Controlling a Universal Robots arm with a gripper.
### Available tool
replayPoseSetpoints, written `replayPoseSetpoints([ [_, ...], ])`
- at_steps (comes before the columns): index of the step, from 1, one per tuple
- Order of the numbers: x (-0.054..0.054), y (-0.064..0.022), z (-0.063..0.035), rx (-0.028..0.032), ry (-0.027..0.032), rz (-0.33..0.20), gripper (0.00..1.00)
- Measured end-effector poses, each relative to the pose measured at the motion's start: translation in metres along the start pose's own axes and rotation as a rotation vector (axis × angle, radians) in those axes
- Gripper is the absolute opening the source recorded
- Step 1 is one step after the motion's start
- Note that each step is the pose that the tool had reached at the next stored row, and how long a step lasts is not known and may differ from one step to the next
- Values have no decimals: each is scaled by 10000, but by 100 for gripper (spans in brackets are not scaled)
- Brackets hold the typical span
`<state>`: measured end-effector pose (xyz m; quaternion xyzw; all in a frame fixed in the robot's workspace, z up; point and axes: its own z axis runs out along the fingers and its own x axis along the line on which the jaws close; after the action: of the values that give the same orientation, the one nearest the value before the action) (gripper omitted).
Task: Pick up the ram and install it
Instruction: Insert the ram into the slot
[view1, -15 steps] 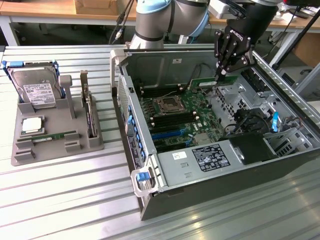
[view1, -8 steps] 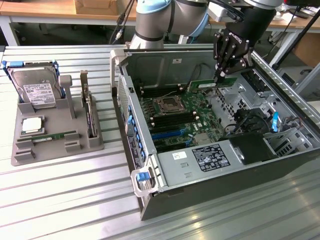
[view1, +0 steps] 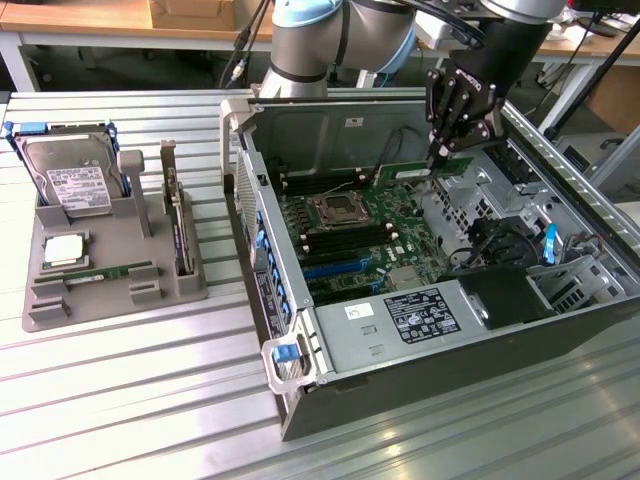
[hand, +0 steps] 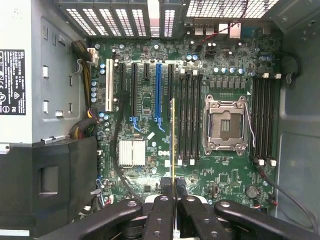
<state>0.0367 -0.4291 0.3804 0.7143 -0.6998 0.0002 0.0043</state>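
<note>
One ram (hand: 173, 145) is hanging edge-on in your gripper (hand: 173, 187), jaws pinching it near its middle. Its long axis is running parallel to the black memory slots (hand: 191, 125). It's hovering above and just beside that bank, seemingly not yet lining up over a slot.

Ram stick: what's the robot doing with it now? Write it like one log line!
gripper: shut on ram | place: above motherboard, inside open case | in slot: not yet
</note>
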Motion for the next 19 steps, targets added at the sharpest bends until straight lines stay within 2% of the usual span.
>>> replayPoseSetpoints([
  [19, 0, -1, 87, 0, 0, 0, 12],
])
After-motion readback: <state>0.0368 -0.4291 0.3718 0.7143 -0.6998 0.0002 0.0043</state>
